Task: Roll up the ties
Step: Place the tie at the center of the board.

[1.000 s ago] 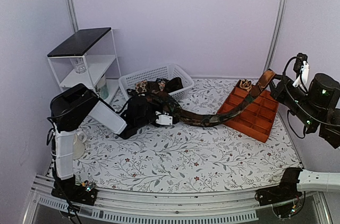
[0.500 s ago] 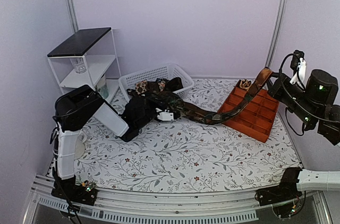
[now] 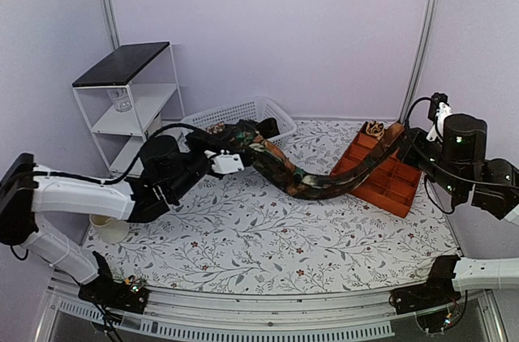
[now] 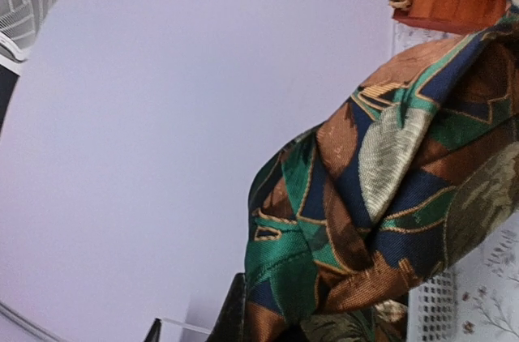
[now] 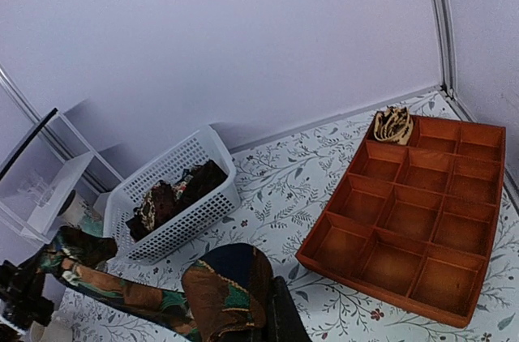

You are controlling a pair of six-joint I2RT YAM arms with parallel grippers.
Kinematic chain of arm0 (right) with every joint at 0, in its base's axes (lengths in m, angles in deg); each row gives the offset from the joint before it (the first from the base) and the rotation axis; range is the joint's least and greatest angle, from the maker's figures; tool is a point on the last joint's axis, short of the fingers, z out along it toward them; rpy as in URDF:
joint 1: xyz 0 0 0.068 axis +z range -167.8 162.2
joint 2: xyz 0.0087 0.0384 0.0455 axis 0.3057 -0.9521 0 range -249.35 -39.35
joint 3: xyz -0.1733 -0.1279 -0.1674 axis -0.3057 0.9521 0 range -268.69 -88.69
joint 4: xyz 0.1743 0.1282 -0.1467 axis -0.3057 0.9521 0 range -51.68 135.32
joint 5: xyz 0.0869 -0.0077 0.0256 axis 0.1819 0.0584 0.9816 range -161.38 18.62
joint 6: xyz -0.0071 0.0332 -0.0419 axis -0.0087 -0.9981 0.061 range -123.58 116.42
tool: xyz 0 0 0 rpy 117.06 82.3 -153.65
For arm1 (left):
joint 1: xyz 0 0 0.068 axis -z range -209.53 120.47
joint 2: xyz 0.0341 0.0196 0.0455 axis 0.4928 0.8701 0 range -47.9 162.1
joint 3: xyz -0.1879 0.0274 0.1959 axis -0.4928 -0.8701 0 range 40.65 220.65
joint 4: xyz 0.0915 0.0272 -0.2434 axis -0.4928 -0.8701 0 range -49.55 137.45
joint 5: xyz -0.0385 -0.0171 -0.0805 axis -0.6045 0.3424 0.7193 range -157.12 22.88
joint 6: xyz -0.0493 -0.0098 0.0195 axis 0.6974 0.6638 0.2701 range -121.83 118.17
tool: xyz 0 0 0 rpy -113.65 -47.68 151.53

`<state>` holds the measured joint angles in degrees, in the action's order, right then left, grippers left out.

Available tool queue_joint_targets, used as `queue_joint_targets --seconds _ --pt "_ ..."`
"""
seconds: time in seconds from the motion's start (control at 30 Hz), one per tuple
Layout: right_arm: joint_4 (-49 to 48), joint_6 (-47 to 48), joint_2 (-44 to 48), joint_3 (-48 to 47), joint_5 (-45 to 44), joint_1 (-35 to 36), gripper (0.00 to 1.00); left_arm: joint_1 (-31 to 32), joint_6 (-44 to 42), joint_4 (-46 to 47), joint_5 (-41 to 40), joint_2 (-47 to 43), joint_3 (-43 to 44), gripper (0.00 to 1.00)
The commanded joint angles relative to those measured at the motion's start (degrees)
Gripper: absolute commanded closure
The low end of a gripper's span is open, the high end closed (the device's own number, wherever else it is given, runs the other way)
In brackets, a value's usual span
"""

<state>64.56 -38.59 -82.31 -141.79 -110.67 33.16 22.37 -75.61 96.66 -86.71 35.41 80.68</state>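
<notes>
Now, left gripper [image 3: 231,161], right gripper [image 3: 408,138] clenching tie [image 3: 300,184], basket [image 5: 195,196] of ties [image 5: 174,194], tray [image 5: 405,220] with roll [image 5: 394,125].

A robot lab cell: bare lilac walls [image 3: 284,26], metal corner posts [image 3: 424,26], a slotted rail [image 3: 259,314] along the surface's [image 3: 268,253] near edge, two arms [image 3: 73,196] bolted on

One tie [image 3: 280,170] hangs slack between both grippers, sagging across the left edge of the orange tray [image 3: 393,184]. Left gripper [image 3: 227,161] clamps one end well left of tray; right gripper [image 3: 408,135] pinches the other above tray's far side.
</notes>
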Motion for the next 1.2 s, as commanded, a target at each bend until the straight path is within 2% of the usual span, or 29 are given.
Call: queue_joint_targets --seconds 0.0,0.1,0.3,0.5,0.7,0.83,1.0,1.07,1.17 --pt "8.06 -8.29 -0.58 2.39 -2.69 -0.02 1.0 2.72 10.75 -29.96 -5.43 -10.37 0.59 1.0" --pt "11.78 -14.17 -0.7 4.19 -2.43 -0.21 1.0 4.09 17.72 -46.56 -5.18 -16.15 3.35 1.0" --pt "14.54 -24.11 -0.31 10.19 0.5 -0.79 1.0 6.5 25.35 -61.31 -8.6 -21.81 1.5 1.0" --pt "13.79 -31.1 -2.94 16.14 1.32 -3.37 1.0 7.31 31.19 -63.17 -4.89 -24.02 -4.37 1.0" --pt "13.36 -32.09 -4.76 16.96 -0.12 -5.84 1.0 6.71 29.7 -64.6 -14.0 -20.03 -5.28 1.0" --pt "7.9 -29.68 -3.85 17.17 1.76 -6.05 1.0 1.48 27.83 -66.05 -15.55 -22.59 -4.02 1.0" --pt "-3.41 -23.71 -3.46 19.79 10.79 -6.05 1.0 -8.0 18.34 -66.02 -12.12 -31.33 -4.51 1.0" --pt "-6.64 -22.68 -4.36 20.54 14.23 -6.05 1.0 -9.65 17.28 -67.13 -11.1 -32.92 -3.84 1.0" --pt "-6.8 -22.45 -5.95 20.29 14.87 -6.04 1.0 -8.05 20.19 -68.18 -8.73 -32.09 -3.12 1.0"
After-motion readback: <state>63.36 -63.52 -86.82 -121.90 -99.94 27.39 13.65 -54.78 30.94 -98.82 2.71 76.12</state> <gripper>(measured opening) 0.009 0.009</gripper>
